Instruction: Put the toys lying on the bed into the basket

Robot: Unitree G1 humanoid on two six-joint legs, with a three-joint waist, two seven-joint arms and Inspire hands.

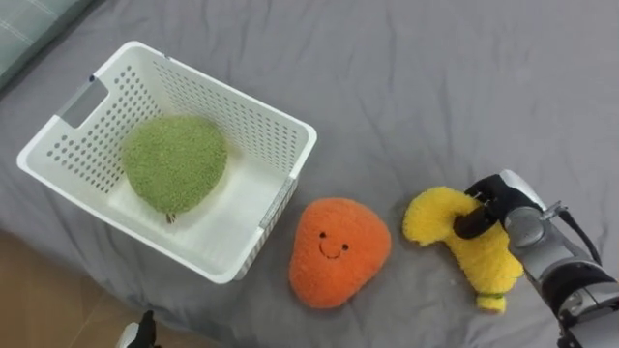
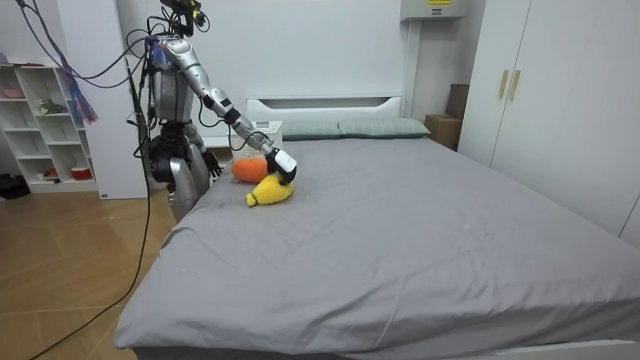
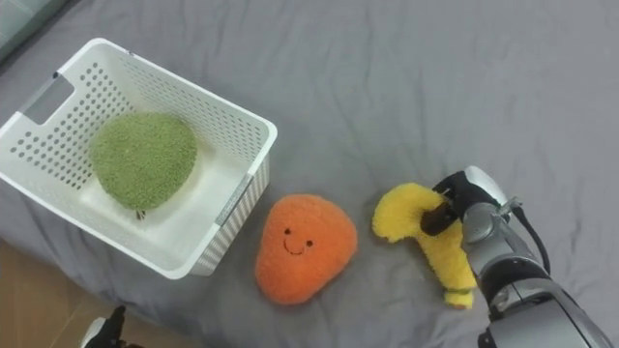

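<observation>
A white perforated basket (image 1: 242, 92) stands on the grey bed (image 1: 435, 77), with a green plush toy (image 1: 174, 159) lying inside it. Just right of the basket lies an orange plush toy (image 1: 338, 251) with a smiling face. Further right is a yellow banana-shaped plush (image 1: 464, 242). My right hand (image 1: 498, 198) rests on its upper bend, dark fingers curled round it. In the room view I stand at the bed's side near its head, right arm stretched down to the yellow plush (image 2: 268, 192). My left hand (image 2: 213, 162) hangs by my hip.
The bed's near edge runs under the basket, with wooden floor (image 1: 58, 300) below it. A grey pillow (image 1: 19, 39) lies at the top left. The room view has a white shelf (image 2: 45, 120) behind me and wardrobes (image 2: 540, 90) beyond the wide bare bedspread (image 2: 420, 230).
</observation>
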